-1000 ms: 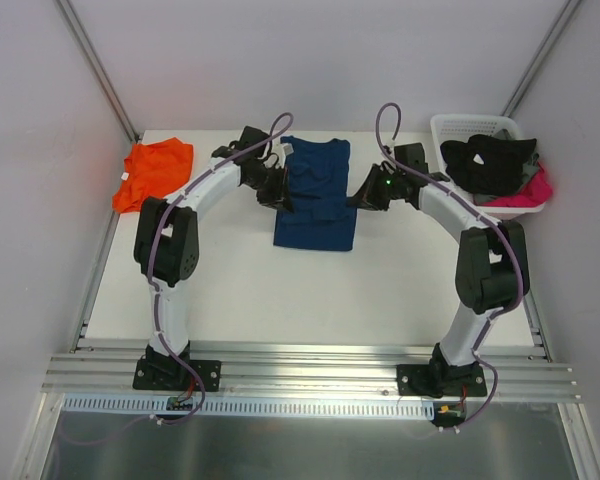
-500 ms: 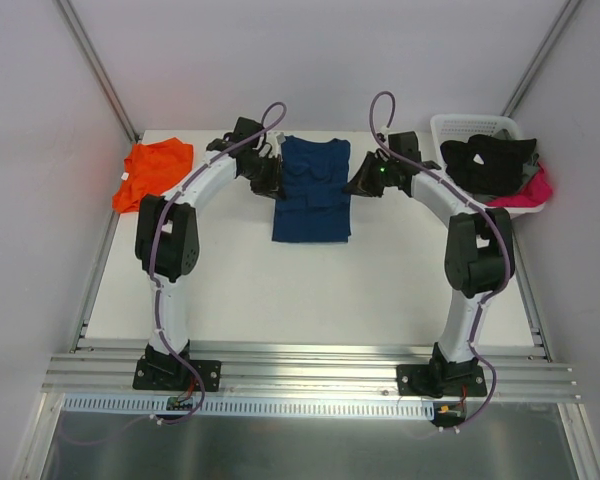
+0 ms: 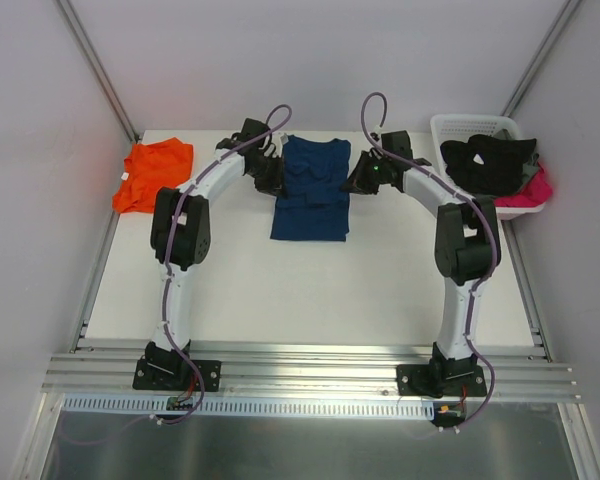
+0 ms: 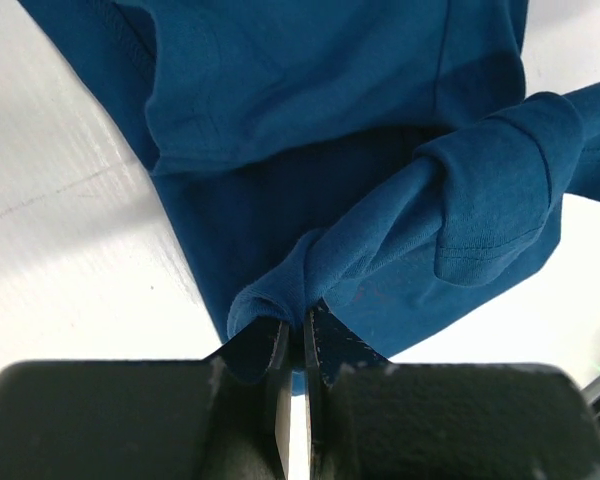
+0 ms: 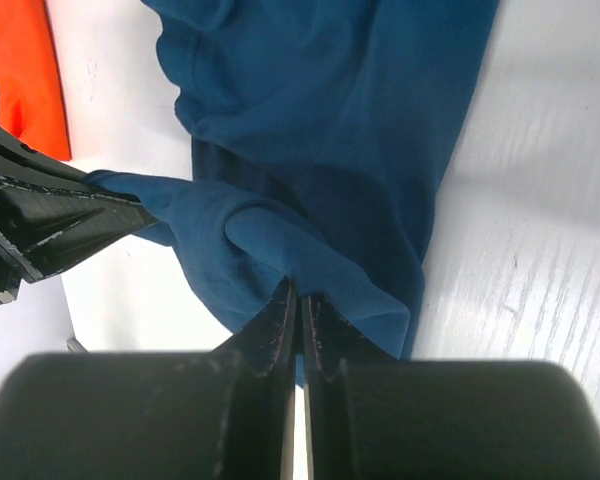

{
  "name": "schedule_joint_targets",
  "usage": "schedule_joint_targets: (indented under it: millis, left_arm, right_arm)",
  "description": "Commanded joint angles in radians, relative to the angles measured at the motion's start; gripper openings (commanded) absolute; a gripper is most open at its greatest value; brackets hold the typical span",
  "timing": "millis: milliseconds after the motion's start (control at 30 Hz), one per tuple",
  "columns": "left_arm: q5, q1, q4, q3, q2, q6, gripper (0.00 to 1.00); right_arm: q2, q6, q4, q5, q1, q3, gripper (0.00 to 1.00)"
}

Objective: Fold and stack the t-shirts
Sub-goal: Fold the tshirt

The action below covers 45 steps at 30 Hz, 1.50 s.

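Note:
The navy blue t-shirt [image 3: 312, 190] lies at the back middle of the table, its lower part folded up over its upper part. My left gripper [image 3: 277, 180] is shut on a bunched fold at its left edge [image 4: 280, 290]. My right gripper [image 3: 355, 180] is shut on a fold at its right edge [image 5: 280, 250]. Both hold the cloth lifted above the shirt's lower layer. The bright orange t-shirt [image 3: 152, 172] lies crumpled at the back left; a strip of it shows in the right wrist view [image 5: 25, 80].
A white basket [image 3: 442, 128] with black and pink clothes stands at the back right. Grey walls close in the table on the left, back and right. The aluminium rail [image 3: 310, 370] runs along the near edge.
Both grippers have moved toward the back of the table, carrying the navy shirt's fold further up. The shirt now looks shorter.

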Motion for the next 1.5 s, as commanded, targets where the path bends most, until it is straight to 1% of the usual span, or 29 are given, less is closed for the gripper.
schedule_joint_targets:
  millis: [0,500,533,567,600,633,667,700,733,800,867,967,1000,1033,1100,1167,1200,1233,1333,1367,1433,1467]
  left_arm:
    - [-0.031,0.012,0.017,0.06,0.016,0.011,0.0]
    - [-0.115,0.03,0.03,0.106,0.04,-0.029,0.0]
    - [-0.118,0.03,0.032,0.107,0.041,-0.028,0.07]
    - [-0.127,0.03,0.032,0.108,0.039,-0.028,0.19]
    - [-0.141,0.03,0.032,0.108,0.039,-0.034,0.41]
    - [-0.15,0.03,0.032,0.106,0.037,-0.04,0.59]
    - [-0.161,0.03,0.032,0.106,0.036,-0.041,0.87]
    - [-0.186,0.029,0.032,0.103,0.034,-0.043,0.96]
    - [-0.196,0.029,0.03,0.1,0.021,-0.041,0.99]
    - [-0.232,0.029,0.03,0.083,-0.002,-0.041,0.99]
    - [-0.243,0.03,0.03,0.066,-0.059,-0.04,0.99]
    - [-0.244,0.024,0.03,-0.009,-0.165,-0.04,1.0]
    - [-0.24,0.02,0.03,-0.059,-0.191,-0.04,0.99]
    - [-0.212,0.018,0.03,-0.086,-0.241,-0.035,0.97]
    - [-0.183,0.018,0.03,-0.159,-0.28,-0.026,0.91]
    - [-0.158,0.02,0.026,-0.204,-0.331,-0.015,0.79]
    - [-0.154,0.02,0.026,-0.243,-0.347,-0.012,0.68]
    - [-0.148,0.02,0.024,-0.262,-0.379,-0.009,0.52]
    - [-0.073,0.02,0.021,-0.322,-0.423,-0.014,0.32]
    - [-0.051,0.02,0.02,-0.333,-0.426,-0.014,0.21]
    - [-0.046,0.02,0.017,-0.354,-0.426,-0.029,0.09]
    - [-0.055,0.02,0.015,-0.36,-0.424,-0.035,0.05]
  right_arm:
    - [0.019,-0.028,0.036,0.018,0.005,0.063,0.01]
    - [0.094,-0.062,0.036,0.05,0.022,0.143,0.01]
    - [0.1,-0.063,0.034,0.056,0.023,0.147,0.08]
    - [0.1,-0.066,0.022,0.081,0.026,0.154,0.16]
    - [0.102,-0.071,0.016,0.095,0.028,0.157,0.31]
    - [0.1,-0.08,0.01,0.105,0.033,0.16,0.52]
    - [0.1,-0.088,0.005,0.113,0.036,0.163,0.62]
    - [0.096,-0.098,0.004,0.119,0.037,0.163,0.69]
    - [0.089,-0.101,0.004,0.124,0.039,0.161,0.75]
    - [0.059,-0.104,-0.002,0.134,0.039,0.151,0.76]
    - [0.012,-0.115,-0.013,0.142,0.043,0.143,0.77]
    - [-0.039,-0.105,-0.027,0.135,0.045,0.12,0.77]
    - [-0.07,-0.101,-0.03,0.121,0.046,0.115,0.77]
    - [-0.082,-0.097,-0.033,0.113,0.056,0.103,0.76]
    - [-0.113,-0.083,-0.038,0.102,0.068,0.094,0.75]
    - [-0.125,-0.066,-0.038,0.098,0.092,0.074,0.73]
    - [-0.131,-0.063,-0.041,0.098,0.103,0.072,0.73]
    - [-0.135,-0.062,-0.044,0.099,0.126,0.069,0.73]
    - [-0.125,-0.036,-0.058,0.101,0.17,0.051,0.73]
    - [-0.121,-0.031,-0.049,0.092,0.181,0.04,0.73]
    - [-0.093,0.003,-0.036,0.087,0.201,0.031,0.73]
    - [-0.078,0.012,-0.032,0.084,0.207,0.031,0.73]
